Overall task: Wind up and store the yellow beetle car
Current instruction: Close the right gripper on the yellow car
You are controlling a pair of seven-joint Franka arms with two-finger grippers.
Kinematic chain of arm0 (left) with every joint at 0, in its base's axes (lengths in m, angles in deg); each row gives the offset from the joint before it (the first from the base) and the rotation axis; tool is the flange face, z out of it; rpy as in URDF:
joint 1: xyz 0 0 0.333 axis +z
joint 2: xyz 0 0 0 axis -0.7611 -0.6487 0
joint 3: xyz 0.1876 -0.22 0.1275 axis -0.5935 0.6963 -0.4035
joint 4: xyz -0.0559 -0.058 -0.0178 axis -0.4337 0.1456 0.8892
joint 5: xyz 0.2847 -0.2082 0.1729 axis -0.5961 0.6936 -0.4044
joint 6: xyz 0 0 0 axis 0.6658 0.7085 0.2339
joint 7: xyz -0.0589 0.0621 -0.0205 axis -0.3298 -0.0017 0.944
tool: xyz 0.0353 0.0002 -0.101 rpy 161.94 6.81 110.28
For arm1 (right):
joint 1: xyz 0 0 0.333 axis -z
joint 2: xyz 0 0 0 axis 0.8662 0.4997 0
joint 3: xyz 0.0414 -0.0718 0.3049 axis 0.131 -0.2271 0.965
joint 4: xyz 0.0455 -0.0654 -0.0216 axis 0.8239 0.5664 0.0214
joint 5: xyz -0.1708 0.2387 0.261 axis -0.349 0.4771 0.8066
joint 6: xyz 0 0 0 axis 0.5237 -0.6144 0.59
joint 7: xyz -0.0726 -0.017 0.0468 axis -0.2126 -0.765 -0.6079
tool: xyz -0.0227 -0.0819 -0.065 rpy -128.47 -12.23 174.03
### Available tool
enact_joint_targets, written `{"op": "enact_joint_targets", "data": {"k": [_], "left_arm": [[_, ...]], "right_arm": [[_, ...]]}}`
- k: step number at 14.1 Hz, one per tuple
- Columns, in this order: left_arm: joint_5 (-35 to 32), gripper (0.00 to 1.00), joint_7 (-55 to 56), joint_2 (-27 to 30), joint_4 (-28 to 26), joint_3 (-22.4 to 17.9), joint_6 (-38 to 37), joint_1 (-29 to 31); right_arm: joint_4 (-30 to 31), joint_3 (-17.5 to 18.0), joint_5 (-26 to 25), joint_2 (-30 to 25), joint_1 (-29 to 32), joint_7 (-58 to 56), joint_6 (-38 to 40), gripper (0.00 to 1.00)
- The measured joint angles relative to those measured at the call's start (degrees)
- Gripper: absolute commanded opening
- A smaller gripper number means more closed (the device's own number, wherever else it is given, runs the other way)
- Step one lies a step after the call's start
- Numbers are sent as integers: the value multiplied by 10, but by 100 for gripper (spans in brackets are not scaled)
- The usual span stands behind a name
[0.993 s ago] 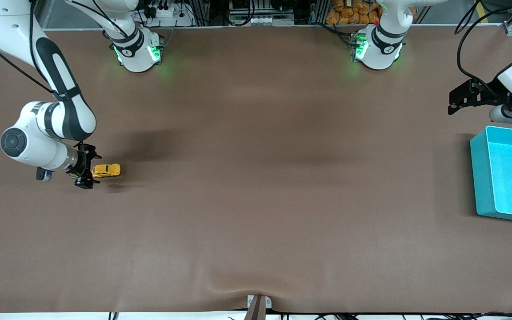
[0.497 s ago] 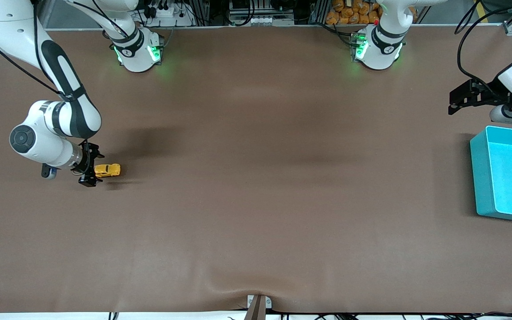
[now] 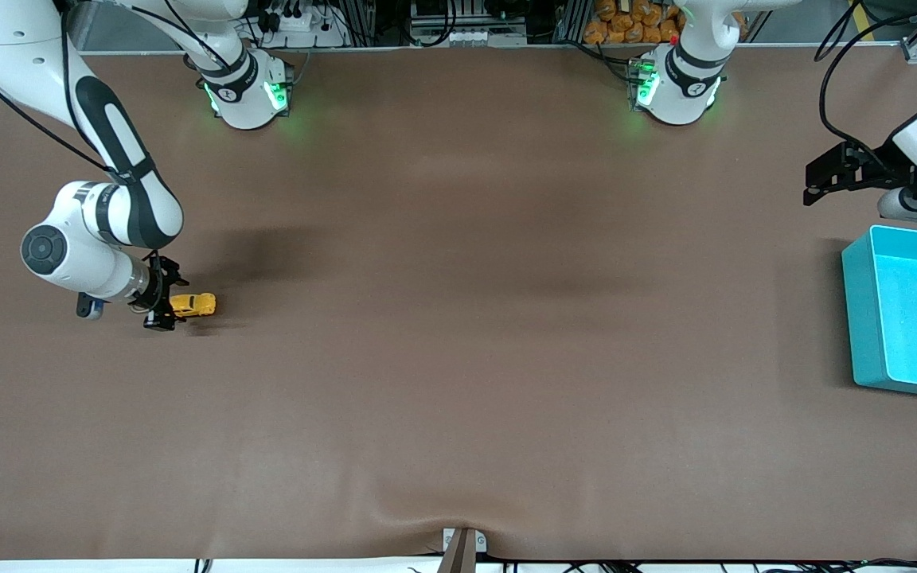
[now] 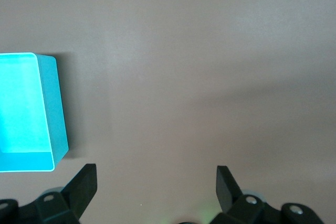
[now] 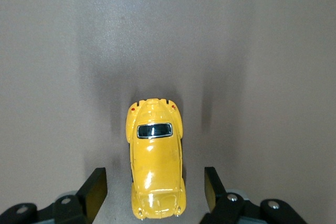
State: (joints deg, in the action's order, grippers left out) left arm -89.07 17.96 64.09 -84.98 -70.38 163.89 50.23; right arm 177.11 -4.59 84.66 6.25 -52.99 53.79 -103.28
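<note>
Yellow beetle car [image 3: 193, 305] sits on its wheels on the brown table [image 3: 458, 334], toward the right arm's end, roughly midway between the base edge and the camera edge. Same spot as a second ago.

Right gripper [image 3: 161, 302] is low at the car's end, fingers spread wide with the car partly between them; in the right wrist view the car [image 5: 155, 158] lies centred between the two fingertips [image 5: 96, 187], gaps visible on both sides, nothing gripped. Compared with a second ago the right arm has closed in toward the car, most of that shift in the first half second.

Left gripper [image 3: 818, 177] waits above the table near the left arm's end, fingers apart, empty, unchanged. Teal bin [image 3: 856, 318] stands at that end, nearer the camera than the gripper.
</note>
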Motion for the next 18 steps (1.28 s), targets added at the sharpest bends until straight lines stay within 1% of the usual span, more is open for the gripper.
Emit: {"op": "enact_joint_targets", "data": {"k": [3,6,8,10,12,13,16,17,18], "left_arm": [[0,100,0,0,0,-1,0,0],[0,100,0,0,0,-2,0,1],[0,100,0,0,0,-2,0,1],[0,100,0,0,0,-2,0,1],[0,100,0,0,0,-2,0,1],[0,100,0,0,0,-2,0,1],[0,100,0,0,0,-2,0,1],[0,100,0,0,0,-2,0,1],[0,100,0,0,0,-2,0,1]], "right_arm": [[1,0,0,0,0,0,0,80],[4,0,0,1,0,0,-2,75],[9,0,0,2,0,0,-8,70],[12,0,0,2,0,0,-12,60],[13,0,0,2,1,0,-13,55],[13,-1,0,2,1,0,-13,49],[13,-1,0,2,2,1,-14,37],[12,-1,0,1,3,4,-15,30],[12,-1,0,1,3,5,-15,27]]}}
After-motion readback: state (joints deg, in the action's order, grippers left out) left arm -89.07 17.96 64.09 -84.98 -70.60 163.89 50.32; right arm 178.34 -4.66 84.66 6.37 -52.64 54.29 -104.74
